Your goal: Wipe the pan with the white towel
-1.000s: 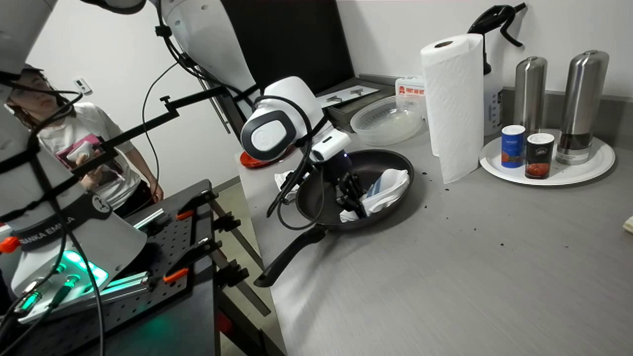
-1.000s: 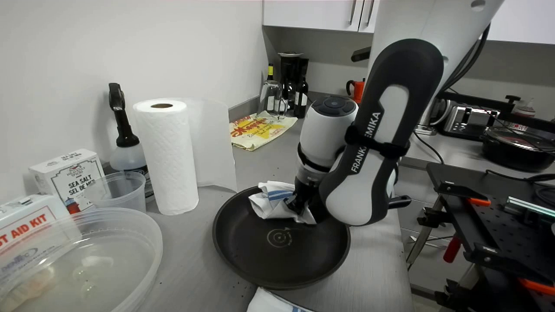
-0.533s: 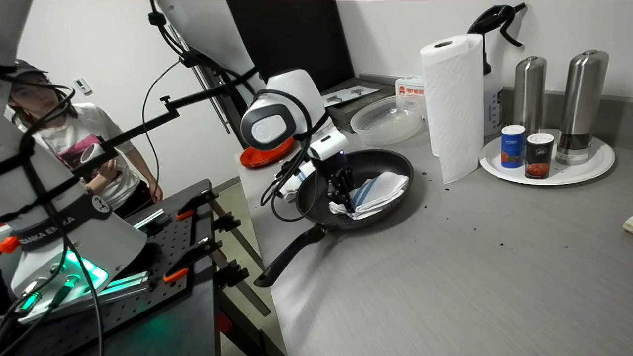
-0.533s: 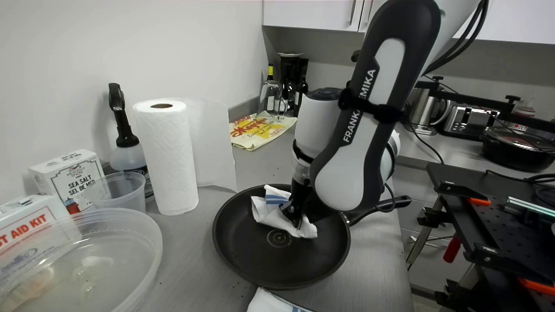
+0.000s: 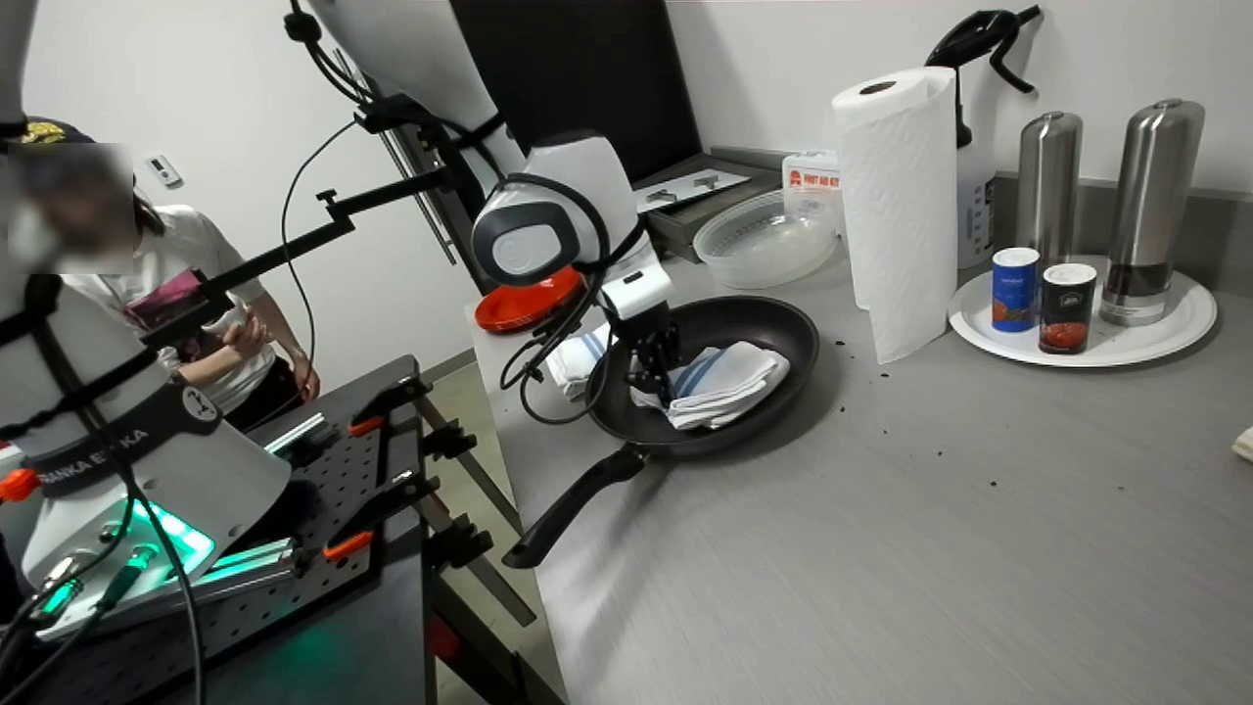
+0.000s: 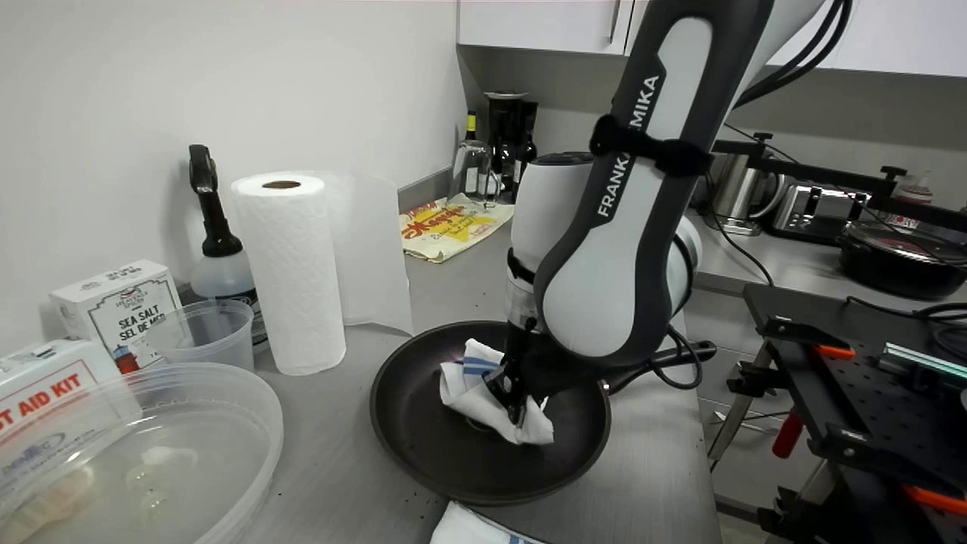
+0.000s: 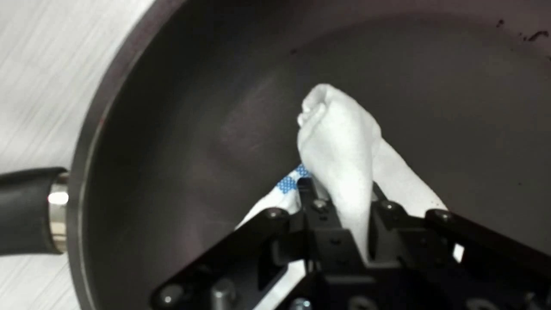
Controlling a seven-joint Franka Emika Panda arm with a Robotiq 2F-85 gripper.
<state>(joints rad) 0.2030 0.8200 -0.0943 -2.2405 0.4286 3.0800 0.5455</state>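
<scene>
The gripper [image 7: 346,206] pinches the white towel [image 7: 340,137] inside the pan [image 6: 468,472], whose handle [image 5: 575,502] reaches the robot-side edge of the tabletop [image 5: 881,568].

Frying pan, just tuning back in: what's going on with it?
The robot's hand is gripping the white towel, pinching a bunched part of it. The towel is inside the frying pan, on the counter. Dark specks show inside the pan, so wiping looks unfinished. Another blue-striped cloth lies beside the pan.
</scene>
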